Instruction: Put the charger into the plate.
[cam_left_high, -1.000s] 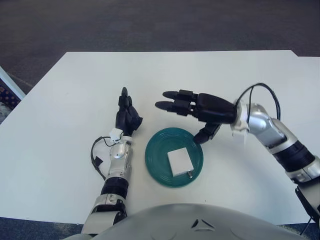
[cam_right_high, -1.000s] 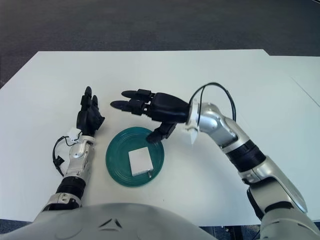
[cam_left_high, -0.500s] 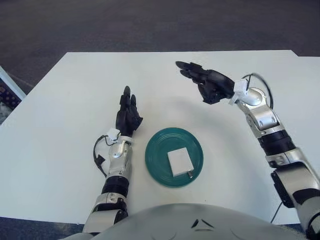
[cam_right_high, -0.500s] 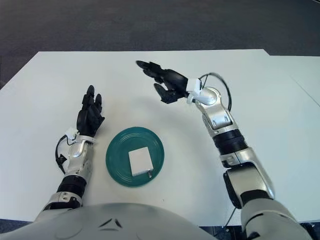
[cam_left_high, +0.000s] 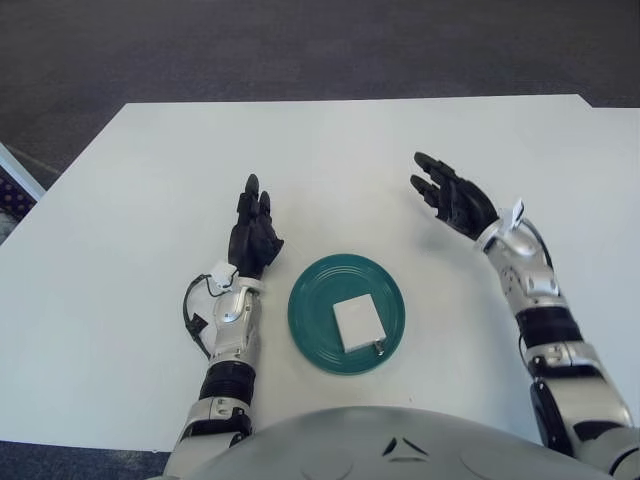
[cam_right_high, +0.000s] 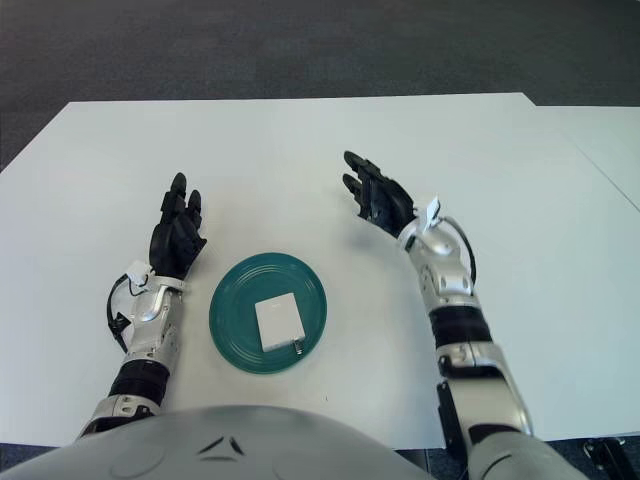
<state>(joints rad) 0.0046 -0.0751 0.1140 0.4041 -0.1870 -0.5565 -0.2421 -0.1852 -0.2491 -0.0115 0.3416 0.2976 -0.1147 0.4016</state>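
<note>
A white square charger with its metal prongs at the near right corner lies flat inside the round teal plate near the table's front edge. My right hand is to the right of and beyond the plate, fingers spread, holding nothing. My left hand shows just left of the plate, fingers straight and pointing away, also holding nothing.
The plate sits on a white table whose far edge meets dark carpet. A second white table corner shows at the far right. A black cable loops by my left wrist.
My right hand has drawn back from above the plate, swinging out to the right and away from me, now lower and beside the plate. The charger stays in the plate. The left hand barely moved.
</note>
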